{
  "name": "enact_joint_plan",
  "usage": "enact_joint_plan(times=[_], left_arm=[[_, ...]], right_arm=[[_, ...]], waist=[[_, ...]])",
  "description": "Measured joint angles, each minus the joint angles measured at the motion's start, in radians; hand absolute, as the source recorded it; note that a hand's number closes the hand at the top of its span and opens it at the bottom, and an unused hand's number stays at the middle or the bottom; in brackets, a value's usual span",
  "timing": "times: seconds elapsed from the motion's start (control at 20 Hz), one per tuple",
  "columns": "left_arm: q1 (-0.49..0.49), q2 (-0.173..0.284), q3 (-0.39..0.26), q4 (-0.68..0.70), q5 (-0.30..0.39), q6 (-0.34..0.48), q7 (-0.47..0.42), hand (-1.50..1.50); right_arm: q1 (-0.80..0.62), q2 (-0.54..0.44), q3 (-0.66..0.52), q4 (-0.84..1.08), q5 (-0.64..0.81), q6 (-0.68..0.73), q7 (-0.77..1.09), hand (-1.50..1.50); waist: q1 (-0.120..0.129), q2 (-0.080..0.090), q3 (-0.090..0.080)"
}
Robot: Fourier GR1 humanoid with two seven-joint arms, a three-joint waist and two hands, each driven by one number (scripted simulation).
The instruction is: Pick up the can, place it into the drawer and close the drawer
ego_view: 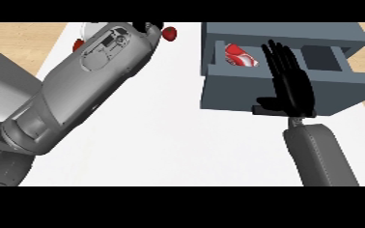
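White desk (178, 140) surface filled the foreground, with a strip of wood floor visible at the far left. Nearest the viewer, the right forearm rose to the right robot hand (288, 84), which was spread flat with straight fingers and held nothing; it lay against the front of the grey drawer (235, 94). The drawer stood pulled out, and the red-and-white can (240, 55) lay inside its left compartment, apart from the hand. The left forearm crossed the left side diagonally; the left robot hand (151, 27) showed only partly at the far end, so its finger state could not be determined. Small red objects (170, 34) sat beside it.

Recommended procedure for closing: keep the palm flat on the drawer front, push squarely along the slide axis, and keep fingertips clear of the cabinet gap.
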Motion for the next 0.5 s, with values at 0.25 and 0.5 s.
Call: enact_joint_plan(times=[0.25,0.5], left_arm=[[0.041,0.054,-0.005,-0.085,-0.012,-0.009,0.046,-1.5],[0.098,0.105,-0.004,-0.167,-0.02,-0.018,0.078,-1.5]], right_arm=[[-0.095,-0.004,-0.035,0.154,0.053,-0.091,-0.004,-1.5],[-0.204,-0.001,-0.085,0.307,0.07,-0.178,0.0,-1.5]], waist=[[0.009,0.001,-0.002],[0.013,0.007,0.001]])
